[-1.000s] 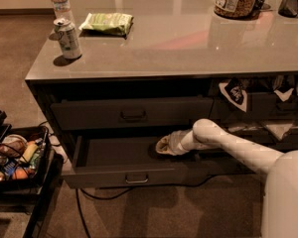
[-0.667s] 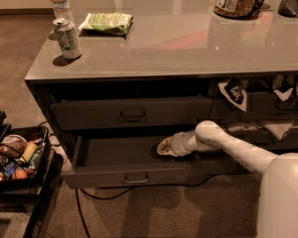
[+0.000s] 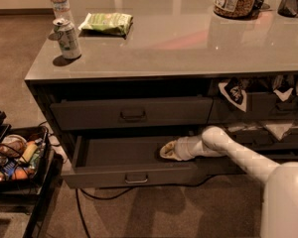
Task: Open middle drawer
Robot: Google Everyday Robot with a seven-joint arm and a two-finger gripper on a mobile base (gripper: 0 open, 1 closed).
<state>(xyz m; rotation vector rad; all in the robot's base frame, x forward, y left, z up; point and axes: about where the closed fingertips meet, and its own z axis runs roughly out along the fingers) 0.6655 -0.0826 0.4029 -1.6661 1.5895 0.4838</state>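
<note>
Low at frame centre, the middle drawer [image 3: 119,152] stands pulled out, the gripper [image 3: 168,150] inside it; whether it grips anything we cannot tell. We judge the drawer rigid, heavyish, best held by its loop handle [image 3: 136,178]

middle drawer [image 3: 124,157] pulled out; gripper [image 3: 168,150] inside it

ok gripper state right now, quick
Gripper: closed; it sits inside the pulled-out middle drawer, near the right end.
</note>
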